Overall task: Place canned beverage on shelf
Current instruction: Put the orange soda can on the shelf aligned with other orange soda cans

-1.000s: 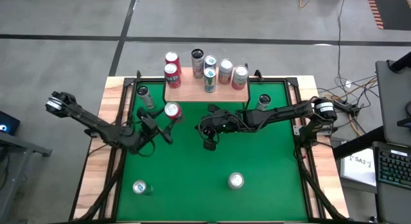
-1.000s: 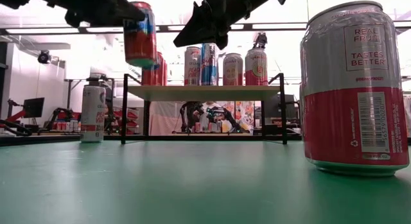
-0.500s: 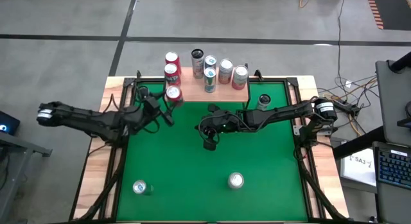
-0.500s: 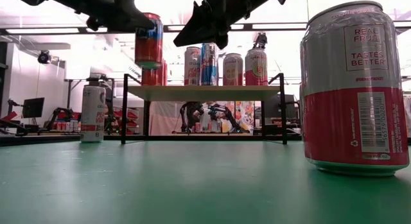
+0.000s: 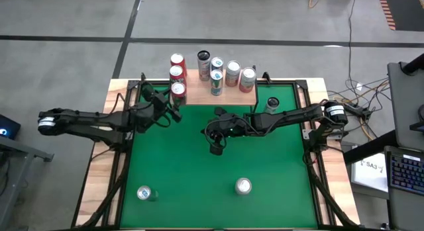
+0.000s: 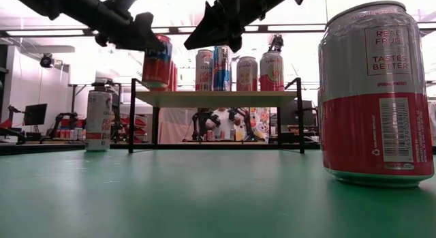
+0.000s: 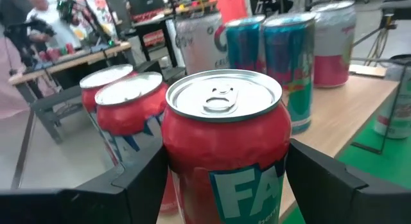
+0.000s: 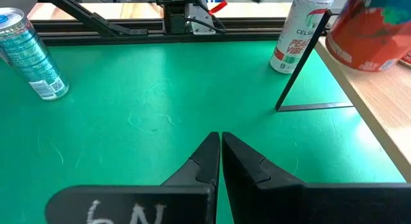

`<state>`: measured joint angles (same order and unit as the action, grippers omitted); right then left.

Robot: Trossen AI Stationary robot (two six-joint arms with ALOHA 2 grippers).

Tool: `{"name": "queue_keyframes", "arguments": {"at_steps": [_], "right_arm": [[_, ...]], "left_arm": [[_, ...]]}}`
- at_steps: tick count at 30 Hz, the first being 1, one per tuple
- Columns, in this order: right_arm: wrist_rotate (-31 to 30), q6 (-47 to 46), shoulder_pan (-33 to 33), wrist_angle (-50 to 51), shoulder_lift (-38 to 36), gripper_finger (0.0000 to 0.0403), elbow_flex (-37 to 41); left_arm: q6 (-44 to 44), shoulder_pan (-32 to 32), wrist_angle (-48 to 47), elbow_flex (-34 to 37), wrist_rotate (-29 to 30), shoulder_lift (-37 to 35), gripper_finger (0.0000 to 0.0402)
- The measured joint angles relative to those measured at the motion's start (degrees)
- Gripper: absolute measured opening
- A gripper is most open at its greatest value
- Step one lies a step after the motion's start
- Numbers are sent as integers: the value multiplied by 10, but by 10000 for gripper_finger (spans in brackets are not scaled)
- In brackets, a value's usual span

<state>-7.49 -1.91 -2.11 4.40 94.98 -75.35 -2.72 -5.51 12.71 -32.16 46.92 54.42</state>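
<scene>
Left claw (image 5: 173,102) grips a red can (image 5: 178,91) just above the shelf's (image 5: 228,94) left front corner, beside other cans; right claw (image 5: 215,147), pinched shut, hangs over mid-counter (image 5: 199,184).

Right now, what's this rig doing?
The left gripper holds a red can at the left end of the shelf, above its edge and not yet set down. Several cans already stand on the shelf. The right gripper waits shut over mid-table. More cans stand on the green table.
</scene>
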Motion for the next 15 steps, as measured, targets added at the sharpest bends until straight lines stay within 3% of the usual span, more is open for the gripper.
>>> {"name": "queue_keyframes", "arguments": {"at_steps": [15], "right_arm": [[0,0,0,0,0,9,0]], "left_arm": [[23,-45,41,-1,-2,49,261]]}}
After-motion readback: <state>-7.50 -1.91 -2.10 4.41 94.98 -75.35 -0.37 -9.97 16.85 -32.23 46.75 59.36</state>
